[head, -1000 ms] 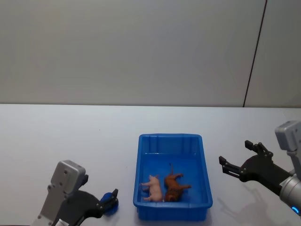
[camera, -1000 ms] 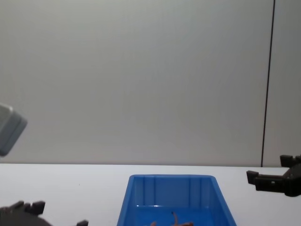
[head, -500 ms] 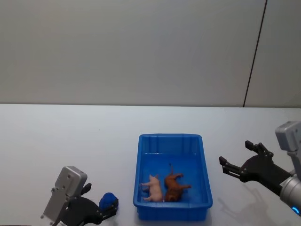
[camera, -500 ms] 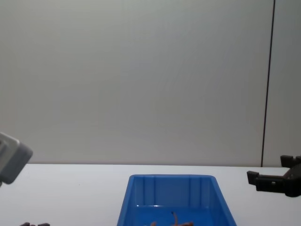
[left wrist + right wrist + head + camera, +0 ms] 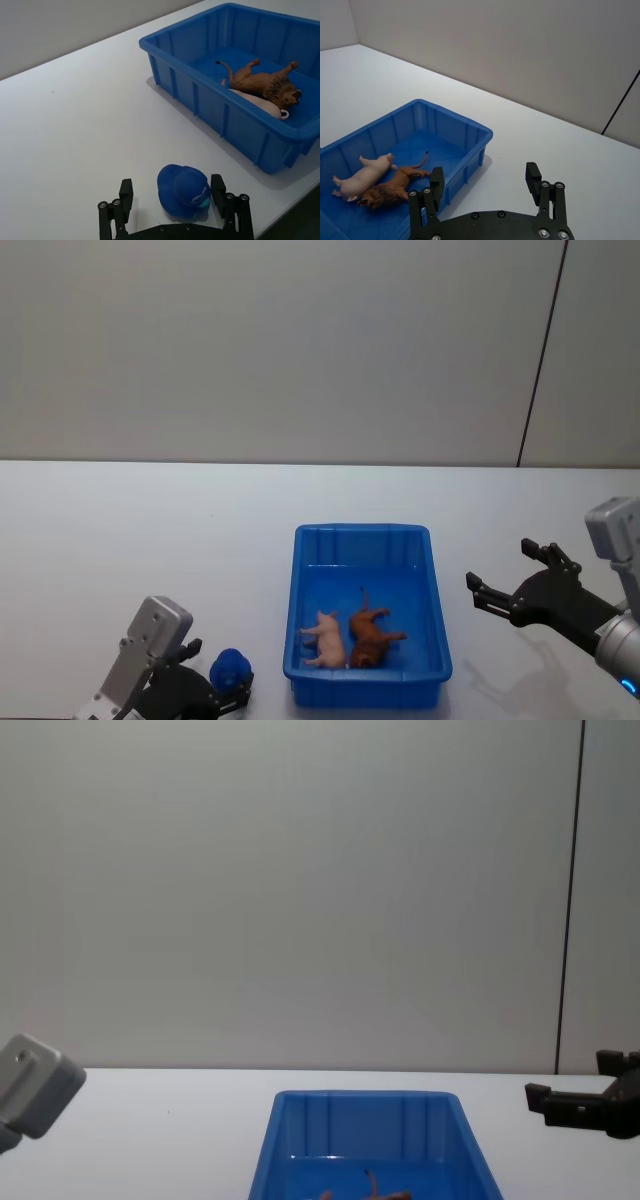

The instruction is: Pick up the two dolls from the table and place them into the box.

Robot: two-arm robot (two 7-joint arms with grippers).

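dolls: pink pig [image 5: 325,637] and brown lion [image 5: 371,635] lay side by side inside the blue box [image 5: 436,640] on the counter [image 5: 150,530]. left tool [image 5: 175,210] spread wide astride a blue toy [image 5: 183,190], gripping nothing; right tool [image 5: 512,583] open, empty, beside box. left tool best closed on the toy, then lifted.

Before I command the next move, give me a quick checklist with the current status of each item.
1. Pink pig doll in the bright blue plastic box: ok.
2. Brown lion doll in the box: ok.
3. White table free of stray items: not ok, a small blue cap-shaped toy lies left of the box.
4. Left gripper open, straddling that toy: ok.
5. Right gripper open, empty, right of the box: ok.
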